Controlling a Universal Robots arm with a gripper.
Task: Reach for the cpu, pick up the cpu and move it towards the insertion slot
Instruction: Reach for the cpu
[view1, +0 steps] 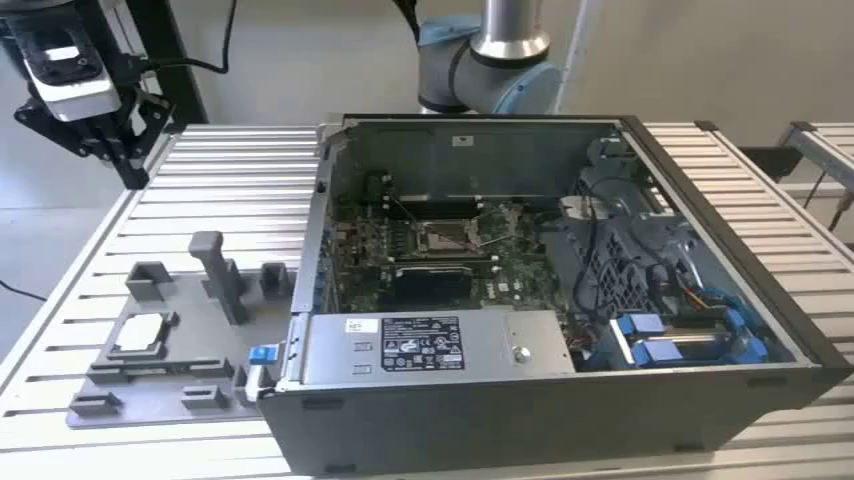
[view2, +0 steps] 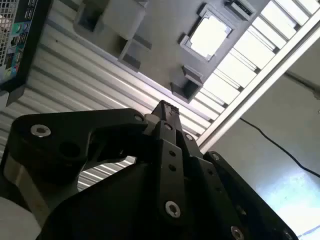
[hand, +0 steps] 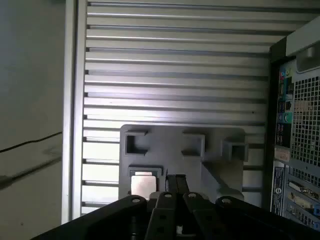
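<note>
The cpu (view1: 143, 333) is a pale silvery square lying flat in a recess of the grey plastic tray (view1: 174, 375), on the slatted table at the exterior view's left. Both wrist views show the cpu (view2: 207, 35) (hand: 142, 184) resting in the tray (view2: 165, 25) (hand: 170, 150). My gripper (view1: 114, 148) hangs high above the table's left part, near the tray's far edge. Its fingers (view2: 165, 107) (hand: 175, 180) are pressed together with nothing between them. The insertion slot (view1: 447, 235), a metal-framed socket with a dark centre, sits on the green motherboard inside the open computer case.
The open computer case (view1: 534, 385) takes up the table's middle and right, with blue cables and a drive bay inside; its rear panel (hand: 300, 125) is beside the tray. Raised grey blocks (view1: 214, 270) stand on the tray. A cable (view2: 280, 150) lies on the floor past the table edge.
</note>
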